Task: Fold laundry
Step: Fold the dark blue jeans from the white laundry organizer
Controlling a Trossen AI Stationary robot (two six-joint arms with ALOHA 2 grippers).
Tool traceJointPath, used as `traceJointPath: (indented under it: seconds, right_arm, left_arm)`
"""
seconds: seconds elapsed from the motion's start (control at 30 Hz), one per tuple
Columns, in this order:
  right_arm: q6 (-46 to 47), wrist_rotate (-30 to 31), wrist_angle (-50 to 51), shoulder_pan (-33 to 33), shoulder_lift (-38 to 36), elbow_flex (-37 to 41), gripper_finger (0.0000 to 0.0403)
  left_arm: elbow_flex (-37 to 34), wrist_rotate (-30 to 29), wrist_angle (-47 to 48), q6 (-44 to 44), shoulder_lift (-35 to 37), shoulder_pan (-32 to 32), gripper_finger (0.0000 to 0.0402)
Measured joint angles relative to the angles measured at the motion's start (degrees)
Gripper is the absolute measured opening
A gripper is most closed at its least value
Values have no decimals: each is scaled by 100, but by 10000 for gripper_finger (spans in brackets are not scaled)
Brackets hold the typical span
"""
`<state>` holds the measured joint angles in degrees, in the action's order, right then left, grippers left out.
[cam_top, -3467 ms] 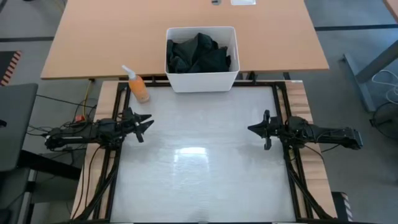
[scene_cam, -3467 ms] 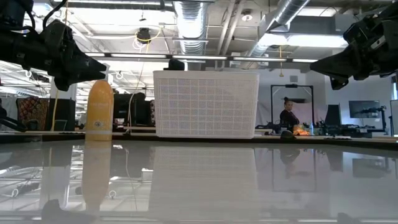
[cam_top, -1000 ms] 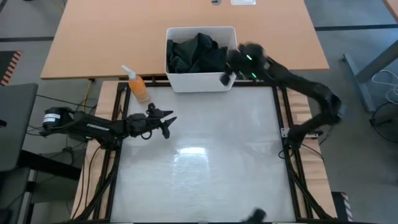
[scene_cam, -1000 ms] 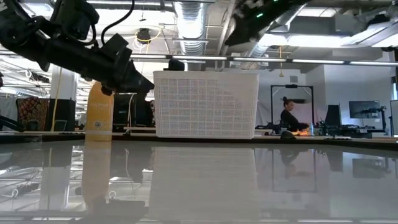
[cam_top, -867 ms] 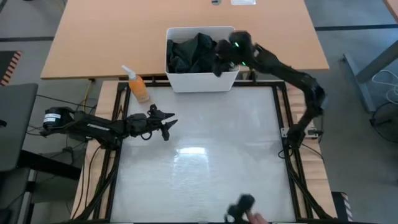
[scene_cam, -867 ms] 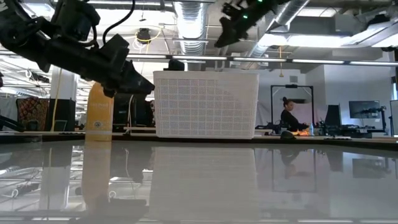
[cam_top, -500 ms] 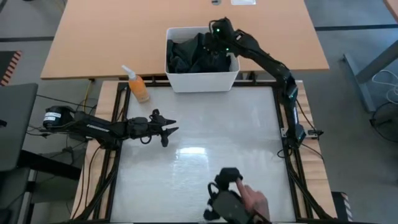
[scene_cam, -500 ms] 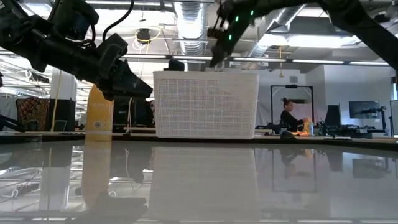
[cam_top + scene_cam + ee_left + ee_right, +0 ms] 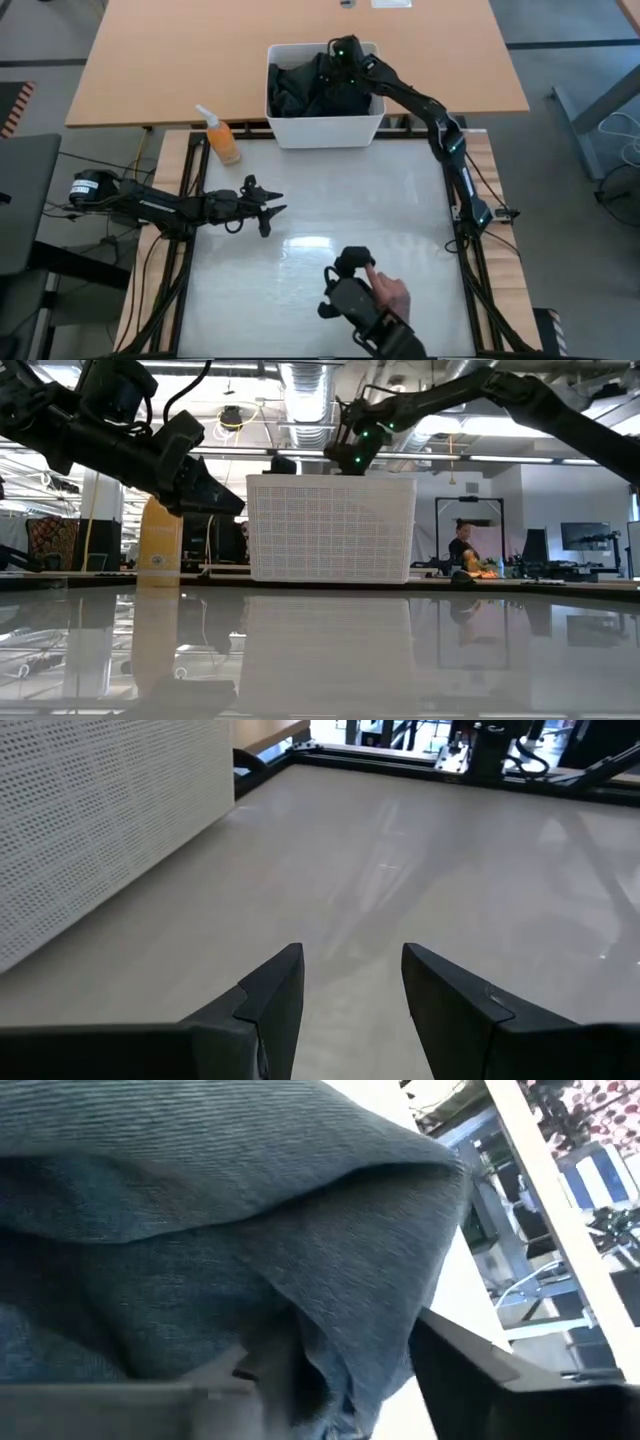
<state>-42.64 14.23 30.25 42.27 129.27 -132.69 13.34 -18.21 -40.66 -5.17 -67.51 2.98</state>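
The laundry (image 9: 300,90), dark crumpled garments, lies heaped in the white bin (image 9: 325,133) at the table's far middle. My right gripper (image 9: 336,62) reaches over the bin's right rim into the heap. In its wrist view, ribbed dark grey-blue cloth (image 9: 250,1230) fills the left and middle of the picture, and its fingers stand apart around a fold. My left gripper (image 9: 270,210) hovers open and empty over the left half of the white table top, its fingers (image 9: 270,995) pointing toward the table's right. My right gripper comes at the top of the heap slanting down from the table's right side. A hanging fold of the ribbed cloth (image 9: 345,1350) lies between its open fingers and against one finger (image 9: 235,1370). I cannot tell whether the other finger (image 9: 470,1365) touches it. The garment rests in the bin.
An orange spray bottle (image 9: 222,140) stands left of the bin. A person's hand (image 9: 392,297) holds a dark device (image 9: 348,292) over the table's near middle. The wooden table (image 9: 180,60) lies beyond the bin. The white table top (image 9: 380,200) between my arms is bare.
My right gripper has swung from the table's right side toward the table's far left, over the rim, and risen to the laundry, rolling as it went. A person's hand with a dark device has come in over the near edge. My left gripper has reached further toward the table's middle.
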Motion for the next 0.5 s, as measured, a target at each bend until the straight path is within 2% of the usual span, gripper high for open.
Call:
traceJointPath:
  seconds: [0.07, 0.17, 0.2, 0.37, 0.5]
  right_arm:
    - [-77, 109, -45, -40, 38, -2, 143]
    - [-95, 231, -69, -122, 26, 1, 39]
    - [-84, 251, -61, -157, -27, 2, 26]
    - [40, 423, -579, -478, -552, 7, 34]
    - [64, 410, -1218, -812, -1213, 11, 26]
  left_arm:
    - [0, -65, 0, 31, 0, 0, 160]
    - [0, -75, 0, 186, 0, 0, 160]
    - [0, -77, 1, 229, 0, 0, 160]
    - [0, -58, 2, 312, 0, 0, 160]
    - [0, -48, 2, 438, 0, 0, 160]
